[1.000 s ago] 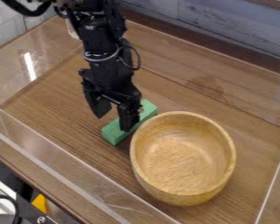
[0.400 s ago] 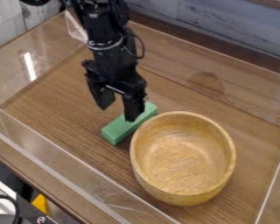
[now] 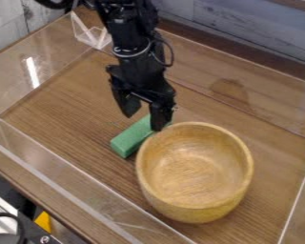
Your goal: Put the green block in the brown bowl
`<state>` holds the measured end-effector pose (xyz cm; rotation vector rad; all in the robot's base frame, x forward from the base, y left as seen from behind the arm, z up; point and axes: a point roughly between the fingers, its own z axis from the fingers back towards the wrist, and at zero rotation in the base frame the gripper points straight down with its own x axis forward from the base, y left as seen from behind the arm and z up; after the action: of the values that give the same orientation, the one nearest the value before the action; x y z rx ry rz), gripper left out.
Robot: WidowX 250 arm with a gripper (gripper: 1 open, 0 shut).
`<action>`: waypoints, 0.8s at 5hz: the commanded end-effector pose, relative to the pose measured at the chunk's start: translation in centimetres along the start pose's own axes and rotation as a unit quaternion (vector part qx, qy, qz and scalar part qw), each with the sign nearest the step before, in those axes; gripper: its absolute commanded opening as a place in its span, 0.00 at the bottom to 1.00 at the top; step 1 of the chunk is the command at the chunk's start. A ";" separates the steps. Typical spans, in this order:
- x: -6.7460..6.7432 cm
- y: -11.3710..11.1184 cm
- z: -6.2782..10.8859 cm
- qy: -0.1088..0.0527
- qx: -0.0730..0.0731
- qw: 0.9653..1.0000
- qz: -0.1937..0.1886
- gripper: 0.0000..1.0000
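Your gripper [image 3: 142, 111] hangs with fingers spread wide, empty, above the green block [image 3: 132, 139], which lies on the desk [image 3: 66, 114] beside the brown bowl [image 3: 196, 170]. You're at the approach: descend, then close.

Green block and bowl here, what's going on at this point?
A single robot arm hangs its gripper over the green block, pointing down with its fingers open and nothing held. The block lies flat on the wooden table, right beside the brown bowl, which is empty. The block is not yet in the bowl.
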<state>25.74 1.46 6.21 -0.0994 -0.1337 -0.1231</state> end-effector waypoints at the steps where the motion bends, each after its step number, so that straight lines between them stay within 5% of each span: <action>1: 0.3 0.2 -0.3 -0.005 0.001 1.000 -0.018 1.00; 2: 0.1 0.4 -0.9 -0.001 0.000 1.000 -0.023 1.00; 3: -0.4 0.4 -0.9 -0.002 0.006 1.000 0.016 1.00; 4: -0.8 0.8 -1.6 -0.001 0.008 0.999 0.032 0.00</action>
<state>24.90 1.85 3.96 -0.0950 -0.1091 -0.0623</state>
